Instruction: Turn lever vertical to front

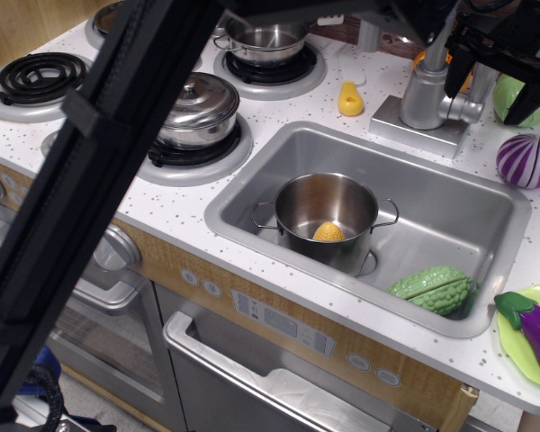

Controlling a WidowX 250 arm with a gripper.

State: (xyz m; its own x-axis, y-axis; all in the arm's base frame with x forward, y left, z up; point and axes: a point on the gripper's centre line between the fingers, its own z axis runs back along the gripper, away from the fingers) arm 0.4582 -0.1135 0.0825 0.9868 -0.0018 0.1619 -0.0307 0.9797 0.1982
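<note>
The stubby grey tap (423, 92) stands on its square plate (405, 128) behind the sink. The lever (468, 110) is a short silver bar jointed to the tap's right side; it sticks out to the right and its far end runs up behind the gripper. My black gripper (492, 90) hangs at the top right over the lever. Its two fingers (457, 74) stand wide apart, one on each side of the bar, and I see no contact. The gripper is open.
The sink (252, 193) holds a steel pot (328, 211) with a yellow item and a green vegetable (432, 290). A yellow plastic piece (349, 99), a purple cabbage (526, 160), an eggplant (535, 328) and lidded pots (198, 110) stand around. The black arm (90, 171) crosses the left side.
</note>
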